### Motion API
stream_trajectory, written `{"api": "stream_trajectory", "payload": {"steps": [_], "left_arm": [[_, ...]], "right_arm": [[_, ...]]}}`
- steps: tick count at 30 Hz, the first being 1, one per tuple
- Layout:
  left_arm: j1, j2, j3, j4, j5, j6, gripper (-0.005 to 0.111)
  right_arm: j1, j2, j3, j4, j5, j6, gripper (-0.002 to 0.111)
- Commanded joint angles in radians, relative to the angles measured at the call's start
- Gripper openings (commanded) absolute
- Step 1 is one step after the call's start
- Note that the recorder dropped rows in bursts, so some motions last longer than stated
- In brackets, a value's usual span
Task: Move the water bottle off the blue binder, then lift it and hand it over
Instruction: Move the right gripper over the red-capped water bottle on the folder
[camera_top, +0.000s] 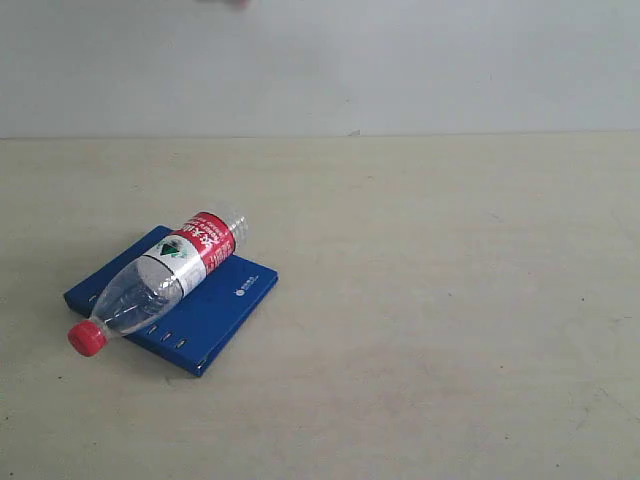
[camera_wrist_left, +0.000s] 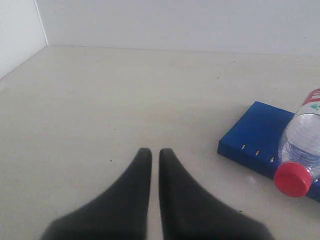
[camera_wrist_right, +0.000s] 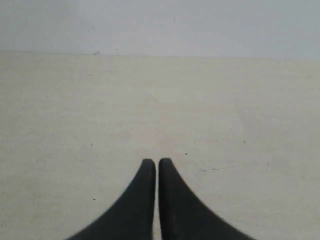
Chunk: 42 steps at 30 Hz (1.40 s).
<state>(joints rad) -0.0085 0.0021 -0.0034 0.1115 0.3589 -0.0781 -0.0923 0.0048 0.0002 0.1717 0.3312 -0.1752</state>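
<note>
The water bottle (camera_top: 165, 275) lies on its side across the blue binder (camera_top: 215, 305) at the left of the exterior view, its red cap (camera_top: 87, 339) overhanging the binder's near corner. The left wrist view catches the binder (camera_wrist_left: 255, 135) and the bottle's neck and cap (camera_wrist_left: 293, 178) off to one side. My left gripper (camera_wrist_left: 155, 151) is shut with nothing in it, over bare table and apart from the binder. My right gripper (camera_wrist_right: 157, 162) is shut too, empty, above bare table. Neither arm shows in the exterior view.
A beige table (camera_top: 420, 300) runs back to a pale wall (camera_top: 400, 60). In the left wrist view a side wall (camera_wrist_left: 17, 35) meets the table at a corner.
</note>
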Motion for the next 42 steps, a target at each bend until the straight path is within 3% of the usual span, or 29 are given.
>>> {"api": "stream_trajectory", "payload": {"steps": [1,3,4,11,15,19,23,24,26,29,30,32,36,39,42], "left_arm": [[-0.005,-0.002,0.003,0.003,0.001,0.003,0.005],[-0.005,-0.002,0.003,0.003,0.001,0.003,0.005],[-0.005,-0.002,0.003,0.003,0.001,0.003,0.005],[-0.005,-0.002,0.003,0.003,0.001,0.003,0.005],[-0.005,-0.002,0.003,0.003,0.001,0.003,0.005],[-0.003,-0.002,0.003,0.003,0.001,0.003,0.005],[-0.003,-0.002,0.003,0.003,0.001,0.003,0.005],[-0.003,-0.002,0.003,0.003,0.001,0.003,0.005],[-0.003,-0.002,0.003,0.003,0.001,0.003,0.005],[-0.003,-0.002,0.003,0.003,0.001,0.003,0.005],[-0.003,-0.002,0.003,0.003,0.001,0.003,0.005],[-0.003,-0.002,0.003,0.003,0.001,0.003,0.005],[-0.003,-0.002,0.003,0.003,0.001,0.003,0.005],[-0.003,-0.002,0.003,0.003,0.001,0.003,0.005],[-0.003,-0.002,0.003,0.003,0.001,0.003,0.005]], "right_arm": [[-0.007,-0.005,0.000,0.250,-0.072,0.068,0.000],[-0.007,-0.005,0.000,0.579,-0.105,0.230,0.000],[-0.007,-0.005,0.000,0.644,-0.124,0.247,0.000],[-0.007,-0.005,0.000,0.720,-0.122,0.478,0.000],[0.021,-0.005,-0.020,0.788,-0.041,0.175,0.007],[0.078,0.108,-0.165,0.837,0.098,-0.307,0.019],[0.103,0.393,-0.276,0.977,0.253,-0.925,0.029],[0.103,0.554,-0.320,1.085,0.351,-1.180,0.033],[0.103,0.824,-0.396,1.185,0.539,-1.495,0.035],[0.132,1.045,-0.465,1.225,0.660,-1.714,0.036],[0.169,1.111,-0.490,1.241,0.652,-1.769,0.036],[0.381,1.313,-0.606,1.259,0.488,-1.943,0.036],[0.742,1.548,-0.822,1.259,0.120,-1.956,0.036],[0.927,1.708,-0.981,1.245,-0.166,-1.956,0.036],[0.983,1.817,-1.056,1.151,-0.230,-1.956,0.039]]}}
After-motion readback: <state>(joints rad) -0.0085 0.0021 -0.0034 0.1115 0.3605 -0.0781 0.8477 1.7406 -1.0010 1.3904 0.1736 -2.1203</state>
